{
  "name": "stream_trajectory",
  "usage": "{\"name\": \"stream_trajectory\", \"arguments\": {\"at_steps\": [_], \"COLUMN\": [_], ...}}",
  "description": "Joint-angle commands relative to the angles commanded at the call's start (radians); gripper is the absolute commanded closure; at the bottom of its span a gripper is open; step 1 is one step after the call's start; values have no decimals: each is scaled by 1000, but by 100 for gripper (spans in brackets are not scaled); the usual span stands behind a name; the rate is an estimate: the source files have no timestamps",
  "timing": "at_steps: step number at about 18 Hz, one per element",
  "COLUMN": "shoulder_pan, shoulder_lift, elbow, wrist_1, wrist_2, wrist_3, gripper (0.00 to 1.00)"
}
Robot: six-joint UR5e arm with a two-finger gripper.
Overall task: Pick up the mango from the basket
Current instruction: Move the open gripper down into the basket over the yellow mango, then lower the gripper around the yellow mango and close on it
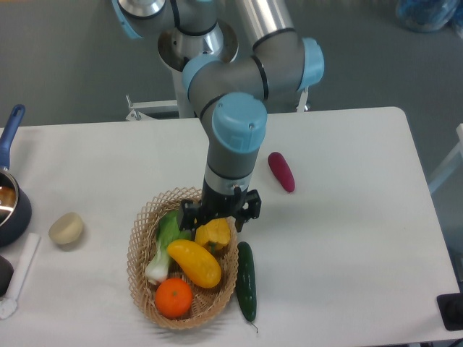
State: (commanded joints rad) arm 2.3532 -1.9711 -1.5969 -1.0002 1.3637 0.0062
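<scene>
The mango (pixel 194 262), a glossy yellow oval, lies diagonally in the middle of the woven basket (pixel 139 247). My gripper (pixel 217 218) hangs open over the basket's upper right part, just above the yellow bell pepper (pixel 213 235). Its fingers straddle the pepper's top, a little up and right of the mango. Nothing is held between them.
An orange (pixel 173 298) and a bok choy (pixel 164 244) share the basket. A cucumber (pixel 247 280) lies along its right side. A magenta vegetable (pixel 281 171) lies further right on the table. A pale potato (pixel 66 228) and a blue pot (pixel 10 202) are at the left.
</scene>
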Motion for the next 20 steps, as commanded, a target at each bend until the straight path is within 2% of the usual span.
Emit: {"name": "stream_trajectory", "arguments": {"at_steps": [7, 10, 15, 20], "shoulder_pan": [-38, -45, -45, -45], "shoulder_lift": [-54, -80, -84, -89], "elbow": [20, 20, -17, -43], "wrist_1": [2, 28, 97, 100], "wrist_2": [5, 5, 9, 29], "wrist_3": [-5, -28, -23, -63], "gripper": [0, 0, 0, 0]}}
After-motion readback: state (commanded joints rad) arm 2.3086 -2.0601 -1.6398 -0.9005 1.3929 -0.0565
